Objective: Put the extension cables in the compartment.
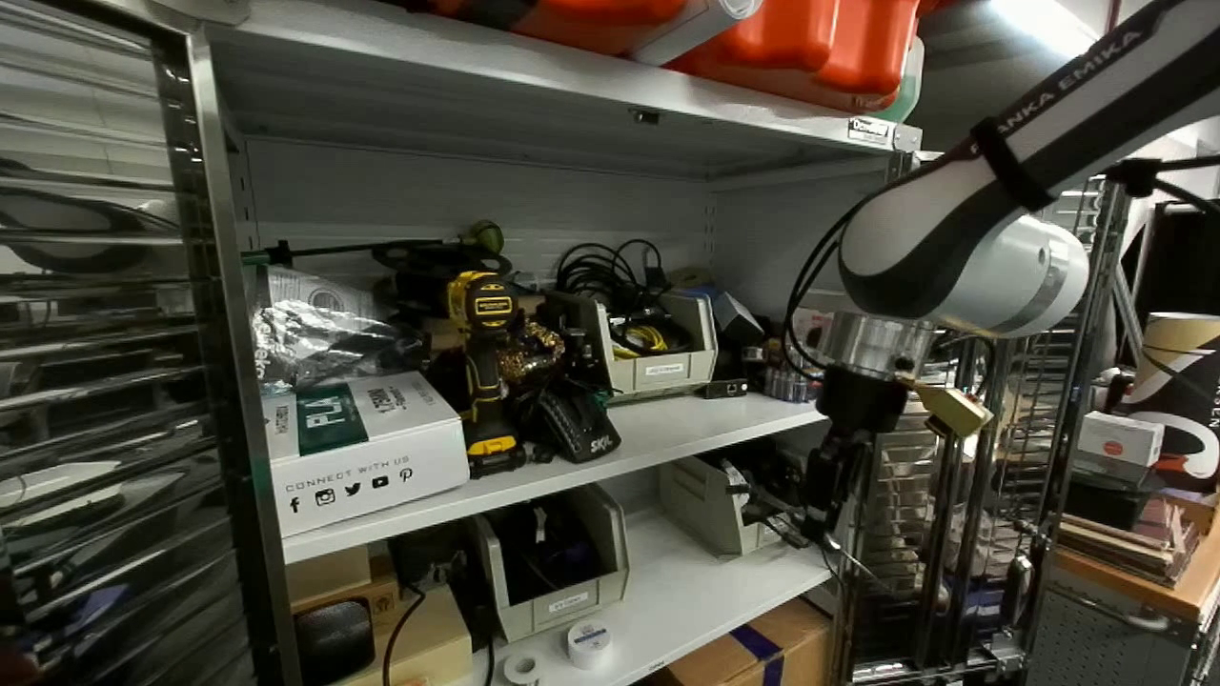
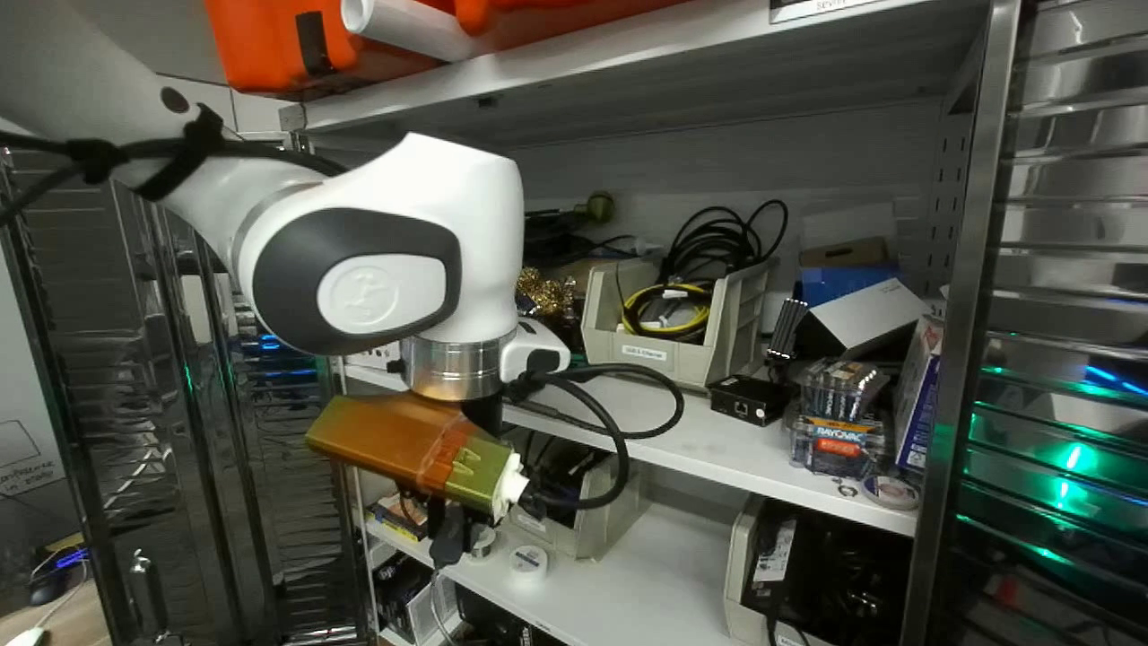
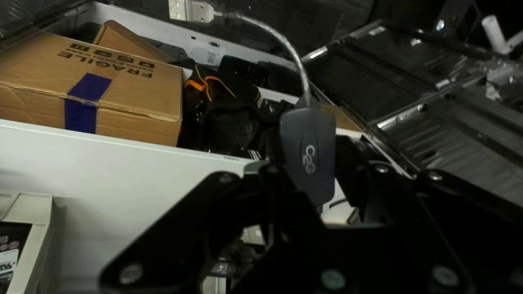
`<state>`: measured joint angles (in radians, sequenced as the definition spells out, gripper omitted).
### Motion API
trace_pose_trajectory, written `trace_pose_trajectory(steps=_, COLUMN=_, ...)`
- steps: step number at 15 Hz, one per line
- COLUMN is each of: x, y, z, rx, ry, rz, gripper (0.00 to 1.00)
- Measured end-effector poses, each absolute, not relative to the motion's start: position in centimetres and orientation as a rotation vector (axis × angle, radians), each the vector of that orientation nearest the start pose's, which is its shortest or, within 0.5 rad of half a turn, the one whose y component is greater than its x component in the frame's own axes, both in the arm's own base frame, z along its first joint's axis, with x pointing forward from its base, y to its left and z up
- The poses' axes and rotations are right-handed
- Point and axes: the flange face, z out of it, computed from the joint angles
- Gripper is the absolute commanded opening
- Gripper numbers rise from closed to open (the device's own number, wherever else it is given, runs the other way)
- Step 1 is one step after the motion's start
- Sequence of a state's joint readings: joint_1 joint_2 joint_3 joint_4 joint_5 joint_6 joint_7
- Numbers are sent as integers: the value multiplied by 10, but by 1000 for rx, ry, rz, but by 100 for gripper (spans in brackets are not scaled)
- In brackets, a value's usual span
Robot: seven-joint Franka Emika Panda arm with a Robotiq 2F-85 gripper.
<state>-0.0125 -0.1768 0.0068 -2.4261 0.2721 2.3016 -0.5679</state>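
Note:
The extension cables, black cords in loose loops, rise behind or in the upper grey bin in both exterior views (image 1: 605, 272) (image 2: 717, 240). That bin shows a label on its front (image 1: 658, 383) (image 2: 646, 355) and holds a yellow cable (image 2: 664, 314). My gripper (image 3: 309, 157) is shut on a dark C2G adapter (image 3: 309, 143) with a clear cable and a USB plug (image 3: 191, 10) hanging free. In the exterior views the gripper (image 1: 822, 514) points down before the shelf's front, well below the upper bin; the adapter (image 2: 451, 538) hangs under the arm.
Lower grey bins (image 1: 572, 605) (image 2: 746, 561) stand on the lower shelf (image 2: 646, 574), with tape rolls (image 2: 528, 563) near its edge. A black box (image 2: 746, 400) and battery packs (image 2: 834, 440) stand right of the upper bin. A yellow-and-black drill (image 1: 488, 372) stands left of it.

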Motion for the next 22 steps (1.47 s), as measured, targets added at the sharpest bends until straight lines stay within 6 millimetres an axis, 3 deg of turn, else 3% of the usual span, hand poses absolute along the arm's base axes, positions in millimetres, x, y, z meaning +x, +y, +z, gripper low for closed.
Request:
trace_pose_trajectory(steps=4, x=485, y=3, z=419, rx=-2823, ry=-302, rz=-294, gripper=14)
trace_pose_trajectory(steps=8, x=517, y=9, z=452, rx=-2715, ry=-52, rz=-397, gripper=14)
trace_pose_trajectory(steps=15, x=595, y=16, z=482, rx=-2508, ry=356, rz=-548, gripper=13)
trace_pose_trajectory(steps=22, x=649, y=-1, z=519, rx=-2282, ry=725, rz=-678, gripper=13)
